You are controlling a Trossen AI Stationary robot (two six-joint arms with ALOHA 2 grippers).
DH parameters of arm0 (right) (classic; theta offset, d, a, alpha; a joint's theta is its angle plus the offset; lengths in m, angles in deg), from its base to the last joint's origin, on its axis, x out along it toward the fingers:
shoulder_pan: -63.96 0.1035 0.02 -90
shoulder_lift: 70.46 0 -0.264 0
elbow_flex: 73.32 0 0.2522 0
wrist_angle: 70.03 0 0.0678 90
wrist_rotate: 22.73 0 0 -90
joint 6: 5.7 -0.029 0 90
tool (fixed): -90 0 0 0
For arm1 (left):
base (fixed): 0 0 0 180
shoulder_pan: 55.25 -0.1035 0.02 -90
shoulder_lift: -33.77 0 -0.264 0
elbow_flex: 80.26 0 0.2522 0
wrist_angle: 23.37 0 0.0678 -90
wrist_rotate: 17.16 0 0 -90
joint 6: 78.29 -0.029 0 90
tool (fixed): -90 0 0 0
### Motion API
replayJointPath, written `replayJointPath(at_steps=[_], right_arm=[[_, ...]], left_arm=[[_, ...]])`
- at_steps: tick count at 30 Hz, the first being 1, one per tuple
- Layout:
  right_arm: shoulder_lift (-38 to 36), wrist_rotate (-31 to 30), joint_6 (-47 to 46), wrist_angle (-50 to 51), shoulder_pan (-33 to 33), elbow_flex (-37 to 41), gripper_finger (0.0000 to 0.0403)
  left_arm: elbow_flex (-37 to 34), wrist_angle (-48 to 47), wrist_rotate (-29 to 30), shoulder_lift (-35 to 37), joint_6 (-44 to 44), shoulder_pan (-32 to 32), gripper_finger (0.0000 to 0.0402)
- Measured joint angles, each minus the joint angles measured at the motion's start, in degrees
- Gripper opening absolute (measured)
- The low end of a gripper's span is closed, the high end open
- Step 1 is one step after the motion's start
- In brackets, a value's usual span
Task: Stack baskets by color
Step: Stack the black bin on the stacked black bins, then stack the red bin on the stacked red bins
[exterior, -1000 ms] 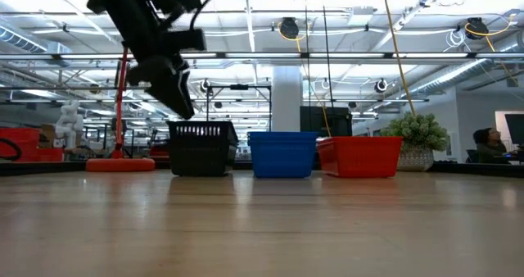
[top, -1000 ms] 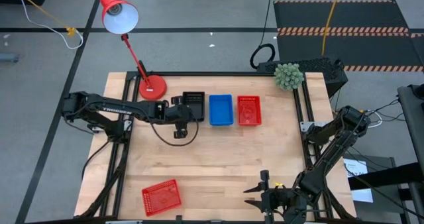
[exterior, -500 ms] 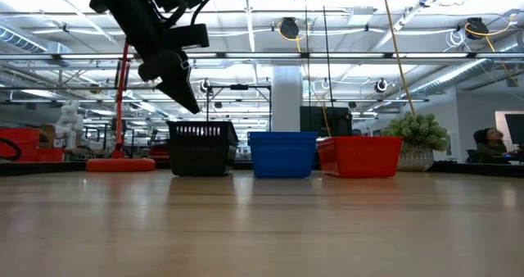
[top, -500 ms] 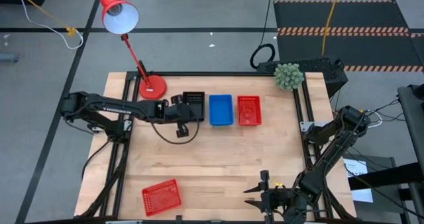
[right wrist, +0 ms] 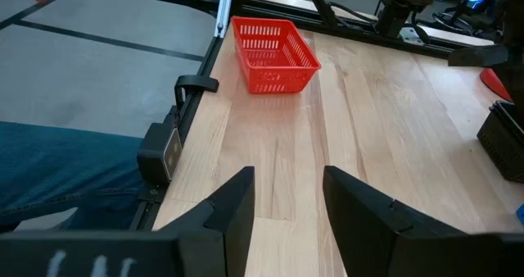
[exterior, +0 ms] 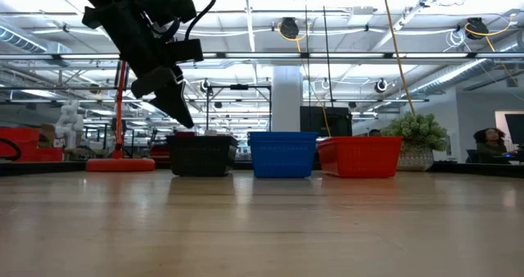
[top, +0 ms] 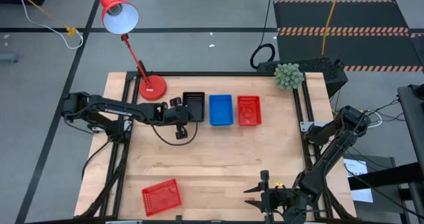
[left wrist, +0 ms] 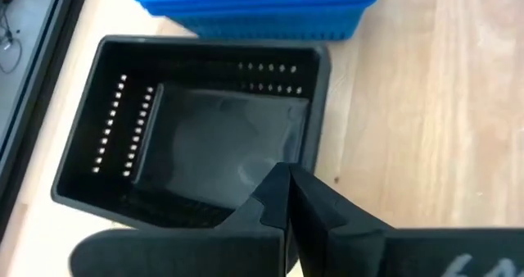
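While left tool [left wrist: 286,197] hangs clenched over black basket [left wrist: 196,129] rim | right tool [right wrist: 286,187] released, near edge

Overhead: three basket stacks in a row, small gaps apart.
Black mesh plastic basket [top: 193,105], blue plastic basket [top: 220,109] and red mesh plastic basket [top: 249,110] sit side by side at the wooden table's [top: 218,161] far edge. Left gripper [top: 185,112] hangs beside the black one. A second red mesh basket [top: 161,197] lies near the front-left corner. Right gripper [top: 254,186] waits at the front edge.
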Motion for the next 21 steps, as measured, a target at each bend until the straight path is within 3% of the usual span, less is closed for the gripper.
replayJointPath(at_steps=[12,21], right_arm=[[0.0,0.0,0.0,0.0,0.0,0.0,0.0138],[0.0,0.0,-2.5,-0.4,-0.3,2.1,0.0138]], left_arm=[[0.0,1.1,0.1,5.0,2.3,6.2,0.0013],[0.1,1.4,0.3,6.1,8.9,27.5,0.0007]])
